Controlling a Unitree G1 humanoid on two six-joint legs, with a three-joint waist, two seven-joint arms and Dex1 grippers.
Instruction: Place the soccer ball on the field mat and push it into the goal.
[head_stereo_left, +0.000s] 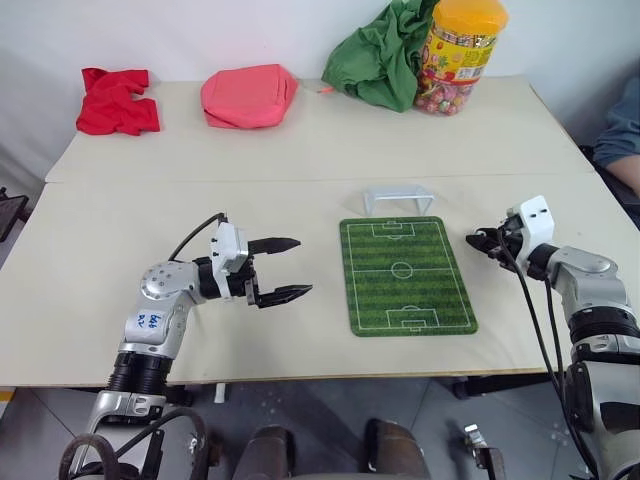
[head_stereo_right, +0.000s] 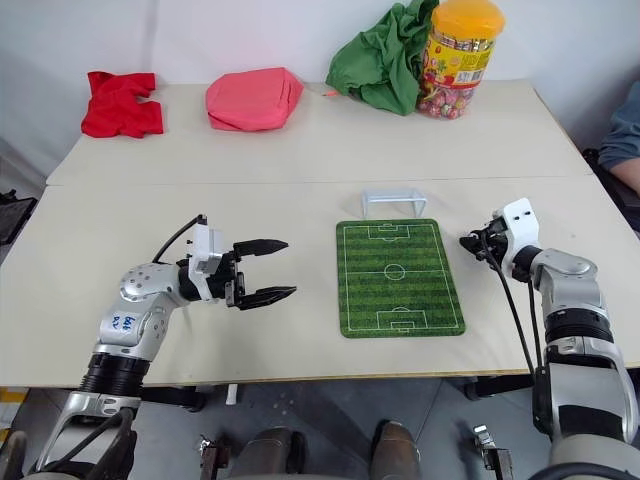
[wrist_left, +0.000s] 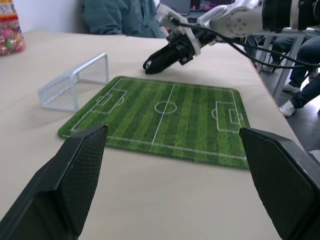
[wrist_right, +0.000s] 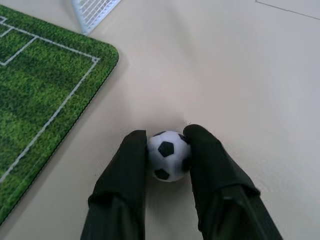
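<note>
Beige table (head_stereo_left: 300, 170), candy-filled jar (head_stereo_left: 462, 55) at back, right hand (wrist_right: 167, 150) pinching soccer ball (wrist_right: 168, 155)

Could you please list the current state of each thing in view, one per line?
soccer ball: gripped, off the mat
right gripper: shut on the ball
left gripper: open, empty
field mat: flat, bare
goal: upright at the mat's far end
candy jar: upright, lid on

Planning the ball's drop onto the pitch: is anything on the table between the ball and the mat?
Nothing visible. The soccer ball, between the right gripper's jaws, has only bare table before the field mat.
</note>
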